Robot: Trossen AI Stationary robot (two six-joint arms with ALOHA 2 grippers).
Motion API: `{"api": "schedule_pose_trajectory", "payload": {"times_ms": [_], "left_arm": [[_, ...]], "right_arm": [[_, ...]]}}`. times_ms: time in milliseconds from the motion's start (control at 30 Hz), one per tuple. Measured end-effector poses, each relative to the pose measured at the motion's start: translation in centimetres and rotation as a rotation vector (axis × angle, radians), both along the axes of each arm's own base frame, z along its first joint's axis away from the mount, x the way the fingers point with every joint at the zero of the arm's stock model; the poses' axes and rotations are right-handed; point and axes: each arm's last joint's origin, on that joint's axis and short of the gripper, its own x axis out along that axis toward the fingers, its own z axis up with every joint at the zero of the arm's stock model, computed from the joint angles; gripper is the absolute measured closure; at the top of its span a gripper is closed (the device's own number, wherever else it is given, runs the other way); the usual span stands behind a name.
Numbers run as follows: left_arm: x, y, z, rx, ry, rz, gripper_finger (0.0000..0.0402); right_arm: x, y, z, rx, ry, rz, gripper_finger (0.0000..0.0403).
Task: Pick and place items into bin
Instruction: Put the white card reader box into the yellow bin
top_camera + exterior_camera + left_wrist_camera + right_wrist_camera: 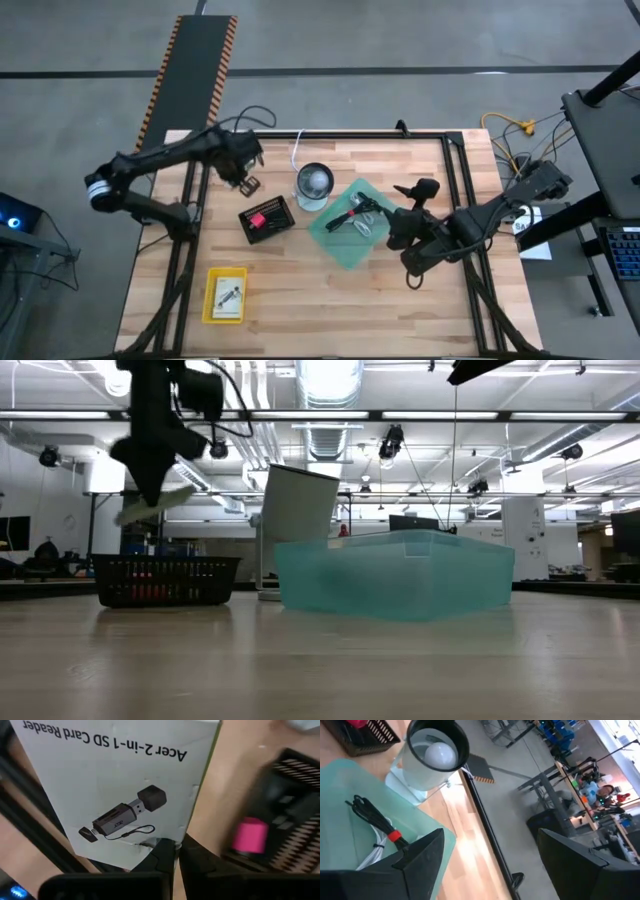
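My left gripper (245, 178) hangs over the table's far left part, just beyond the black mesh basket (265, 218), and is shut on a white card-reader packet (115, 785). In the low view the packet (155, 507) is in the air above the basket (165, 580). A pink object (252, 835) lies in the basket. The teal bin (335, 245) holds a dark cable (372, 817) and a white cable (375, 852). My right gripper (395, 222) is open at the bin's right edge, touching nothing. My left gripper pinches the white packet between its two fingers at one edge (160, 842), near the printed picture of the reader. The packet is lifted clear of the table and sticks out flat beyond the fingertips, slightly tilted in the low view.
The round lamp stands just beyond the bin's far left corner. A yellow tray (226, 295) with a white packet sits near the table's near left corner. Black frame rails run along the table's left and right sides. Bare wood lies near the front edge.
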Motion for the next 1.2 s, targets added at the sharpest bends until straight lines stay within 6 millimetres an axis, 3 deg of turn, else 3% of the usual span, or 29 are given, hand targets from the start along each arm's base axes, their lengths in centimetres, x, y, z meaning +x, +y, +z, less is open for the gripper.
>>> {"api": "schedule_pose_trajectory", "payload": {"times_ms": [333,567,867,1033,1200], "left_arm": [[0.5,-8.9,1.1,-0.130,-0.053,0.312,0.0401],[1.5,-14.8,0.0,-0.224,-0.005,0.427,0.0401],[2.0,-22.0,-2.3,-0.363,0.229,0.527,0.0402],[3.5,-24.6,-3.0,-0.409,0.207,0.523,0.0401],[5.2,-25.8,-3.5,-0.449,0.166,0.533,0.0401]], "right_arm": [[-1.8,-1.0,2.0,0.036,-0.064,0.010,0.0104],[-3.1,-1.8,3.2,0.037,-0.079,0.030,0.0105],[-3.9,-2.3,3.9,0.050,-0.104,0.032,0.0108],[-4.0,-2.3,3.9,0.048,-0.101,0.033,0.0108],[-4.0,-2.3,3.9,0.047,-0.101,0.033,0.0111]]}}
